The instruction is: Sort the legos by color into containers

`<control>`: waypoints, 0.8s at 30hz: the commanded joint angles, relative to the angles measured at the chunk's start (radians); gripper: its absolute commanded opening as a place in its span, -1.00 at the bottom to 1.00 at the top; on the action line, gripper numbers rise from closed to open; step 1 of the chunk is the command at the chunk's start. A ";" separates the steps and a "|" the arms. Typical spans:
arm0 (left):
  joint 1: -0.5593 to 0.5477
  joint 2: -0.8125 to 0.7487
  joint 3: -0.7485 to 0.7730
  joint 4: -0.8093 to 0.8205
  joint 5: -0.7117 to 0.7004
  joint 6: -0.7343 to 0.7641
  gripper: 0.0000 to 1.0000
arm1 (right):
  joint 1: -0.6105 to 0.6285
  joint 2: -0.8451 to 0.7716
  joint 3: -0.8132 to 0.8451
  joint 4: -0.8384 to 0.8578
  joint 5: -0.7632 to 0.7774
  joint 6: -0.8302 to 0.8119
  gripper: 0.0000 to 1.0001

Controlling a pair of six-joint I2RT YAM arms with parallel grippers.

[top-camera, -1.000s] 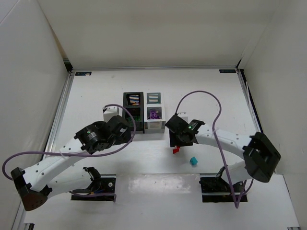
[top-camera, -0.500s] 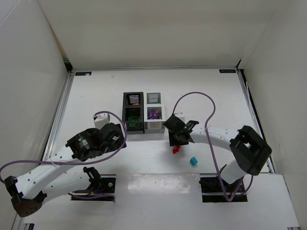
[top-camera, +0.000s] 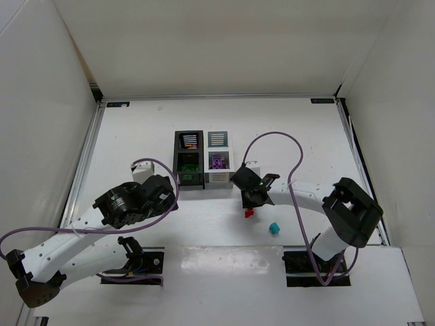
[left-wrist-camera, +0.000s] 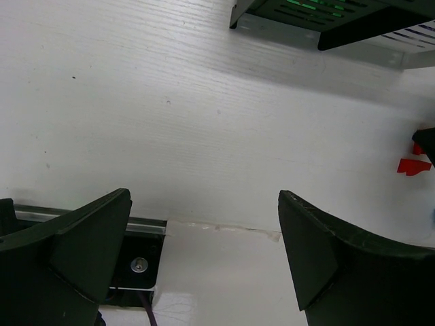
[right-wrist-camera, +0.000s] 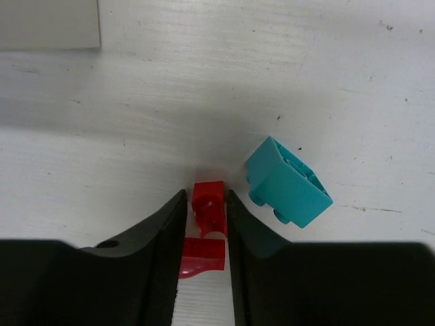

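Closure: right fingers (right-wrist-camera: pixel 153 238) had narrowed to grip red lego (right-wrist-camera: pixel 209 204) between them, teal lego (right-wrist-camera: pixel 289 182) just beside; left fingers (left-wrist-camera: pixel 81 244) stood wide open; lift appeared due.

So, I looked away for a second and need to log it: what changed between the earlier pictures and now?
The right end effector closed its fingers onto the red lego on the table. The left end effector drew back leftward from the containers, open throughout. The teal lego and the containers did not move.
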 commanded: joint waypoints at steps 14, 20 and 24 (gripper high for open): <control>-0.005 -0.025 -0.035 -0.011 0.016 -0.021 1.00 | 0.046 -0.088 0.102 -0.173 0.113 0.005 -0.71; -0.005 -0.080 -0.134 0.024 0.051 -0.070 1.00 | 0.117 -0.183 0.328 -0.303 0.185 -0.079 -0.77; -0.005 -0.128 -0.167 0.035 0.054 -0.077 1.00 | 0.114 -0.165 0.505 -0.248 0.117 -0.180 -0.77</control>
